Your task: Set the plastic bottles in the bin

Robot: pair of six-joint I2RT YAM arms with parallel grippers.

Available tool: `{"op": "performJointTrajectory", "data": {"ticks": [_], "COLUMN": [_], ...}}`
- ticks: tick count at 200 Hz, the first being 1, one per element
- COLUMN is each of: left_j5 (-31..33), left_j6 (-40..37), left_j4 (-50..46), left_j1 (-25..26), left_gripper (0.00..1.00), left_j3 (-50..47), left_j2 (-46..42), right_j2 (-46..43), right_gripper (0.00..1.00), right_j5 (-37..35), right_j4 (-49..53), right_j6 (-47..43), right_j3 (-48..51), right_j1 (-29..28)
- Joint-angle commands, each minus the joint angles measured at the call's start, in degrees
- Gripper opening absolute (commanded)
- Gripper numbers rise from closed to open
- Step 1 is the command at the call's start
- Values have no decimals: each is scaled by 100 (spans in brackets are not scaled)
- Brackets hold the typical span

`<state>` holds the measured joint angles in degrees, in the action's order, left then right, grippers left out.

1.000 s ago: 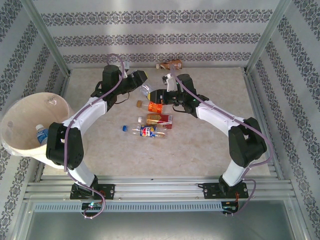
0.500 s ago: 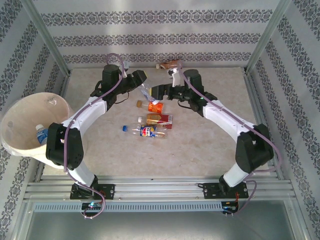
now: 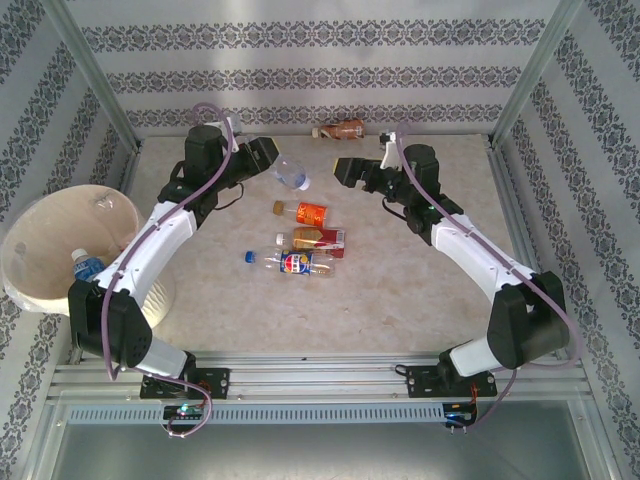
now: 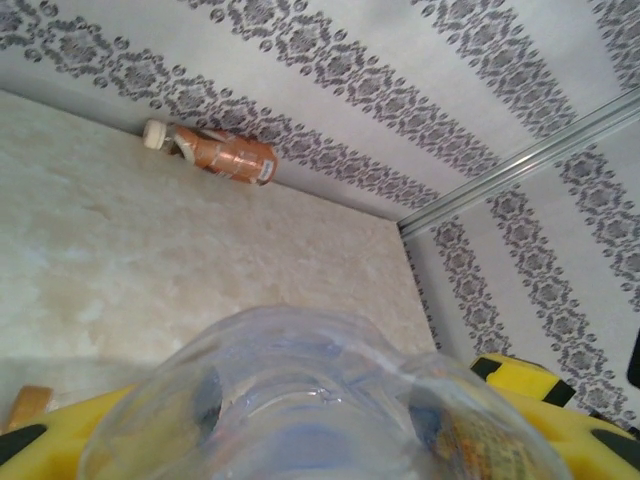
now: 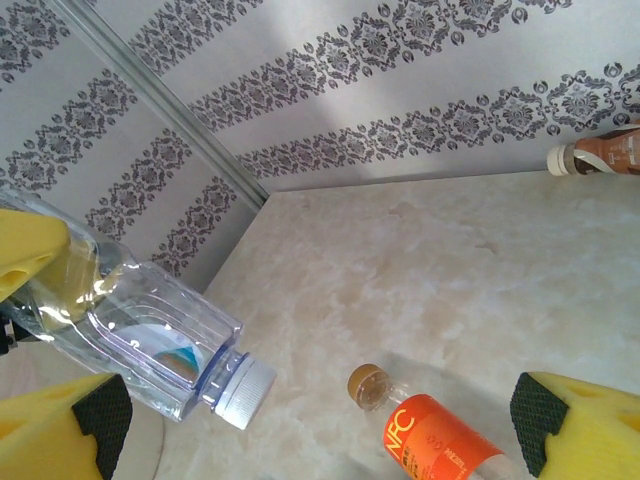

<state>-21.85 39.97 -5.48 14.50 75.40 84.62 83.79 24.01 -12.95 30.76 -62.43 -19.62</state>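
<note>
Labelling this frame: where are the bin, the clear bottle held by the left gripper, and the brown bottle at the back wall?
bin (image 3: 40,245): top view, inner wall.
clear bottle (image 3: 288,173): top view, body.
brown bottle (image 3: 347,129): top view, label.

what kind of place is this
Probably a robot test booth, not a home: patterned panel walls in a metal frame, two robot arms bolted to a rail, and plastic bottles scattered near a bin.
</note>
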Motion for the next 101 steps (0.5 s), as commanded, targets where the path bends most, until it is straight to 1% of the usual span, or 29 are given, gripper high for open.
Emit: {"op": "performJointTrajectory", "data": {"ticks": [1,19,46,63,101], "left_j5": [439,948,1426,1863,3168], "left_j6": [-328,-608,-748,-861,-1503], "left_j4": [-748,-1596,-2243,-2848,-4295], "left_j1": [-45,-104,-316,-565,-1184], "left_gripper": [48,43,39,39,38], "left_j3": [395,708,813,1012,1799], "left_j2": [-182,-373,-911,-1259,-1835], "right_j2": [71,109,240,341,580], "right_gripper": [98,98,98,98,98], "right_j5": [-95,-175,-169,-121,7], "right_j4": [-261,-260,-268,-295,-371], "right_j6": [75,21,-10,20,140], "right_j3": [-15,-54,-171,-272,-465], "right_j1": [9,8,19,15,12]}}
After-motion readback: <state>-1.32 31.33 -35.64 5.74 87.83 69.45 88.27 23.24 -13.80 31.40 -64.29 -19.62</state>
